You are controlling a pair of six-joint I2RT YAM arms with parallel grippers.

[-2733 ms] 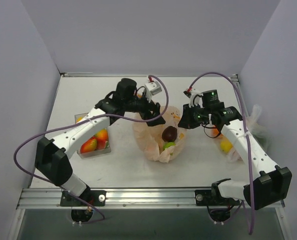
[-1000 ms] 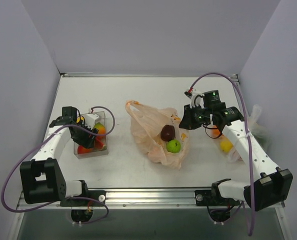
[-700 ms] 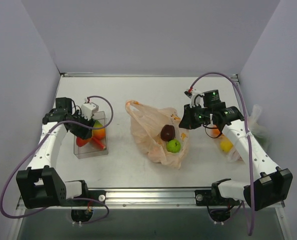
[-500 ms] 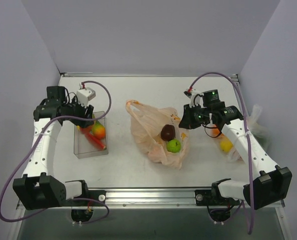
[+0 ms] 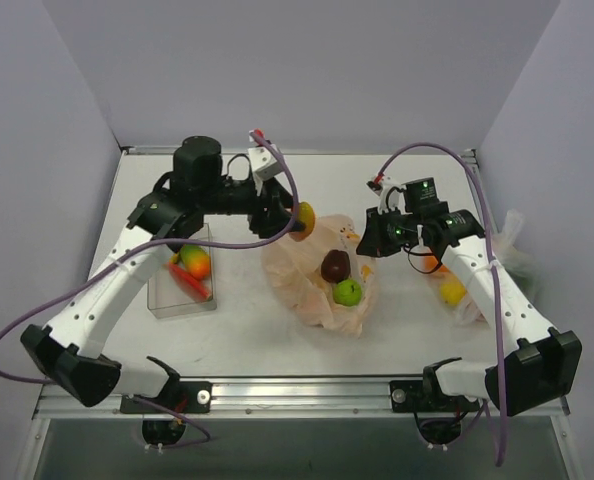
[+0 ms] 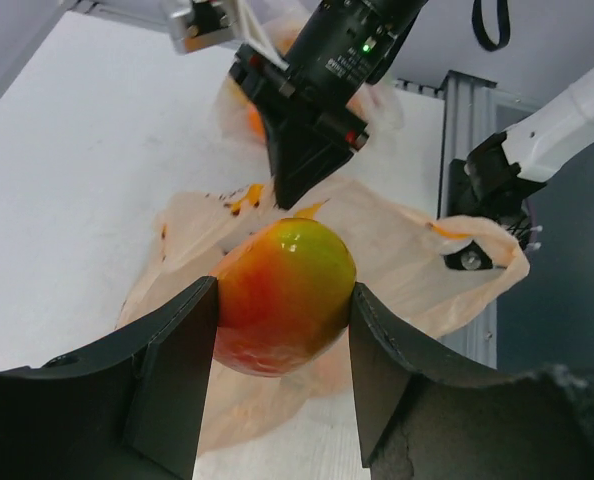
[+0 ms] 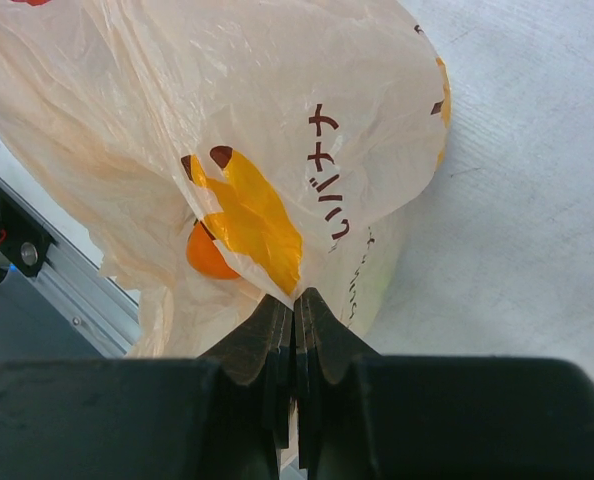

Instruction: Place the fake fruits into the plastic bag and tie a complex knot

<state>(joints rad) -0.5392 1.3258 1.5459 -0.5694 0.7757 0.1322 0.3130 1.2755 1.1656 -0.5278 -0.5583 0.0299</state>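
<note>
Gripping a red-yellow-green fake fruit (image 6: 285, 285) in the left gripper (image 6: 280, 305), fingers (image 6: 177, 370) partway apart and pressed against both of its sides. Swung across from the clear tray (image 5: 167, 300) at the left of the table (image 5: 247, 335), where poised half a second ago; now hanging above the far rim of the peach plastic bag (image 5: 302, 285), with the fruit in the air and, as far as the top view tells, clear of the film below. Left in the tray: an orange-and-green fruit (image 5: 194, 262) and a red piece (image 5: 190, 283), fewer than a second back. Pinched on the bag's right edge, same as in every earlier frame, by the right gripper (image 7: 295, 303), jaws fully together on a fold of film just below the orange print (image 7: 247, 225). Unmoved inside the open bag near the table's middle: a dark maroon fruit (image 5: 336, 266) and a green fruit (image 5: 348, 292), close together. Further right, beside the right arm, a clear whitish bag (image 5: 477, 305) with a yellow fruit (image 5: 453, 291) and an orange fruit (image 5: 432, 265) showing through, placed as before.
</note>
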